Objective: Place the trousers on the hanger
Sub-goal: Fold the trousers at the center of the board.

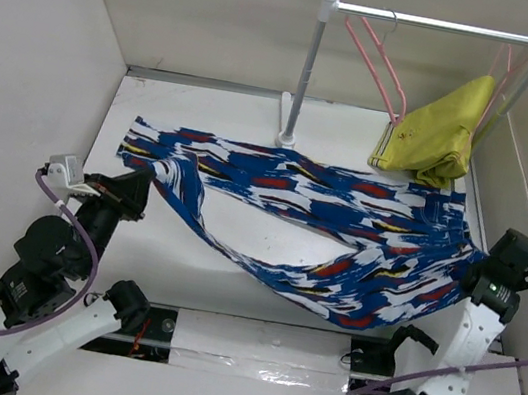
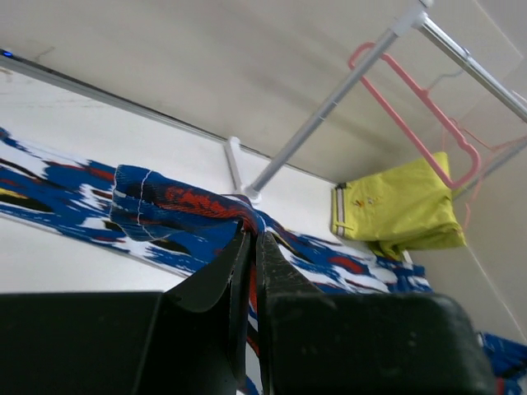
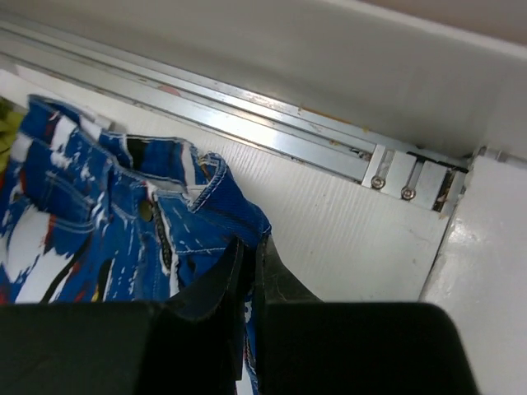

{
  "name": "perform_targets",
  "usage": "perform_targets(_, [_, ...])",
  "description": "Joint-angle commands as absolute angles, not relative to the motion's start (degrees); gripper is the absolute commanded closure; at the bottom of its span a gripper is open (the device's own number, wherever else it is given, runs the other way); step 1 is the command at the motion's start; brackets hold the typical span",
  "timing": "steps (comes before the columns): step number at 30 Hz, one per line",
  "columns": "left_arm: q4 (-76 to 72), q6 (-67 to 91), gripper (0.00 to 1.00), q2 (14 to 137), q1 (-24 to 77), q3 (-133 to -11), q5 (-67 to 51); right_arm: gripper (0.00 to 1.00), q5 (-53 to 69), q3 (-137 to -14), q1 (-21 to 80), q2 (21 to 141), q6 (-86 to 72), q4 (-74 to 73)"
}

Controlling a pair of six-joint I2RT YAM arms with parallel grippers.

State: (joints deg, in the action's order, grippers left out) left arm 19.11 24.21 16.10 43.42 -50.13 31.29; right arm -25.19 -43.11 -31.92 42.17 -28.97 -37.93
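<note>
The blue splashed trousers (image 1: 321,217) lie spread across the table, one leg lifted and draped between both arms. My left gripper (image 1: 150,182) is shut on a leg end (image 2: 177,210), held above the table at the left. My right gripper (image 1: 476,269) is shut on the waistband (image 3: 206,206) at the right. The empty pink hanger (image 1: 376,62) hangs by its silver hook from the rail at the back; it also shows in the left wrist view (image 2: 420,99).
A white rail (image 1: 435,23) on a post (image 1: 305,73) stands at the back. A second pink hanger carries a yellow-green garment (image 1: 439,131) at the rail's right end. White walls enclose the table. An aluminium track (image 3: 247,103) runs along the right wall.
</note>
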Motion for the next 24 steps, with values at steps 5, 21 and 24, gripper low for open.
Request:
perform_targets(5, [18.81, 25.48, 1.0, 23.01, 43.59, -54.41, 45.43, 1.0, -21.72, -46.32, -32.61, 40.24, -23.02, -33.16])
perform_targets(21, [15.11, 39.98, 1.0, 57.65, -3.4, -54.84, 29.35, 1.0, -21.36, -52.47, -20.13, 66.69, -30.41, -11.17])
perform_targets(24, [15.19, 41.21, 1.0, 61.25, -7.36, -55.63, 30.24, 1.0, -20.74, -52.82, -20.13, 68.37, -28.74, -7.04])
